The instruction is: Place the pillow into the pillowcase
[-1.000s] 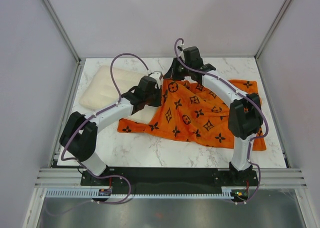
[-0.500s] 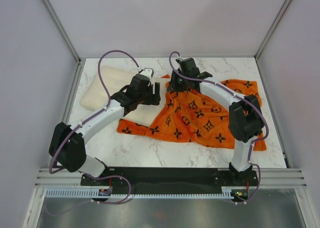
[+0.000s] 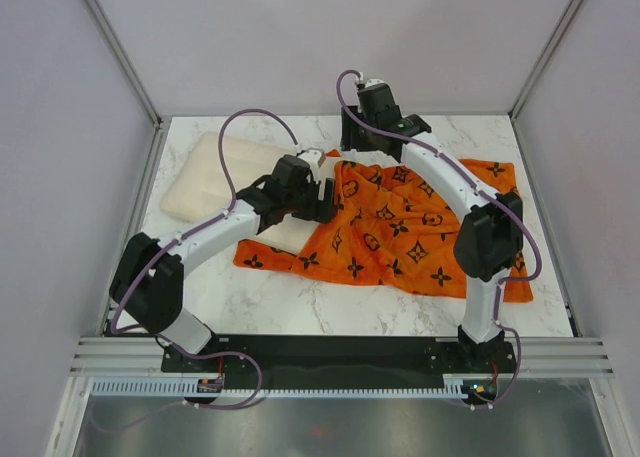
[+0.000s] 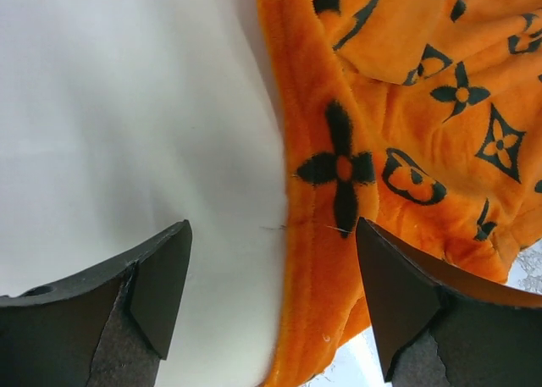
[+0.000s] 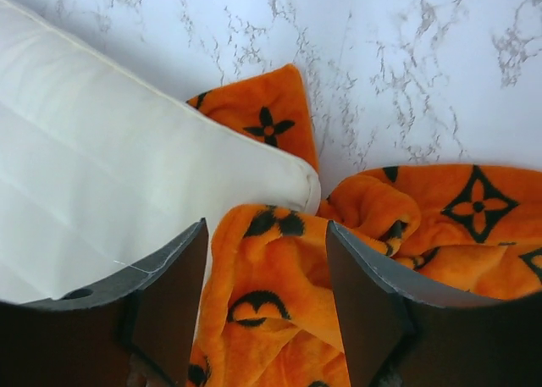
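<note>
Right gripper [image 3: 350, 149] has pulled back toward the top centre, while the left gripper [image 3: 322, 189] has slid right to the fabric edge! Both claws gape wide, gripping nothing. The pillow [image 3: 215, 172] lies left of centre, its right end overlapped by the pillowcase [image 3: 400, 227] sprawled centre-right.

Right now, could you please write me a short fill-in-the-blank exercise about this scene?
The pillowcase is orange with ___ motifs. The left claw hangs over the pillowcase's edge with its jaws ___. In the top view, the pillow lies to the ___ of the pillowcase. The table has a white ___ pattern.
Missing words: black; open; left; marble.
</note>
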